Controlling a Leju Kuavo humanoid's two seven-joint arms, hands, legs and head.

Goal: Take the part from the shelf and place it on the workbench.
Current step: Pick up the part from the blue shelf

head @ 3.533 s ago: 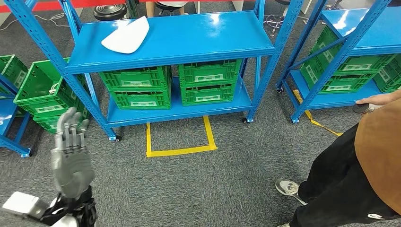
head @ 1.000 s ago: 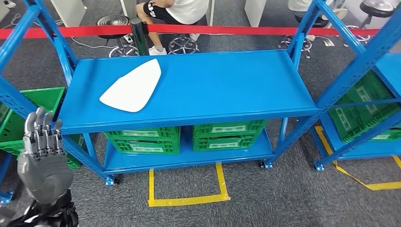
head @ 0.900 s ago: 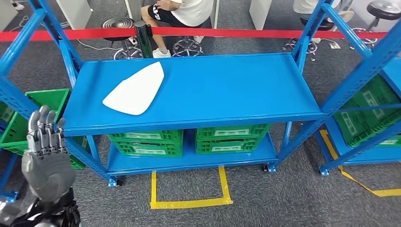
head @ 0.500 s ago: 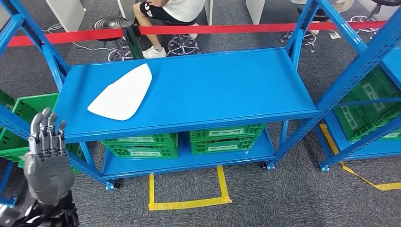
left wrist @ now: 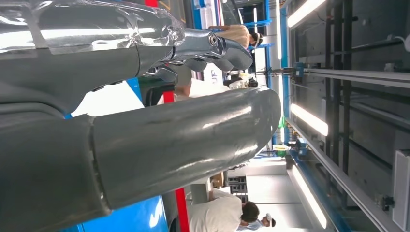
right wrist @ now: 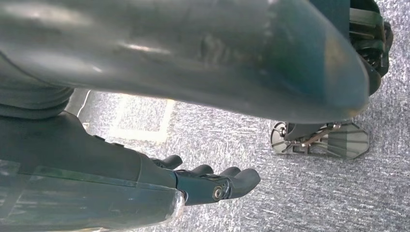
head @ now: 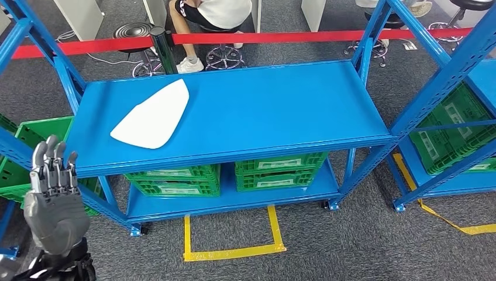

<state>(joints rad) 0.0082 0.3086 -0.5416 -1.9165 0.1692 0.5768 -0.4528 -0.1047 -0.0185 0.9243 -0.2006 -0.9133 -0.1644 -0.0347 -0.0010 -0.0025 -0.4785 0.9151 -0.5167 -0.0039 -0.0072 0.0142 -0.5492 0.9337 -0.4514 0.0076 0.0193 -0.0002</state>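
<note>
Two hands, neither holding anything: the left hand point(head: 51, 199) is raised below and to the left of the blue shelf point(head: 269, 111), fingers straight and slightly apart, palm toward the camera; the right hand point(right wrist: 203, 186) hangs over grey carpet, its fingers loosely extended and grasping nothing. One part point(head: 151, 113) lies flat on the top board of the shelf, toward its left end and well apart from the left hand — a thin, white, smooth-looking panel, rounded at the near end and tapering to a point at the far end. Beneath the top board, green crates point(head: 222, 174) sit on the lower tier; a red barrier tape point(head: 281, 37) runs beyond the shelf, with a seated person point(head: 213, 12) behind it. Likely hazards, judged from this arrangement: a flat, thin panel offers little edge to get fingers under, so a reach from above may push it along the slick board rather than lift it; the upright post at the shelf's left corner stands between hand and part — a direct sweep could strike it.
</note>
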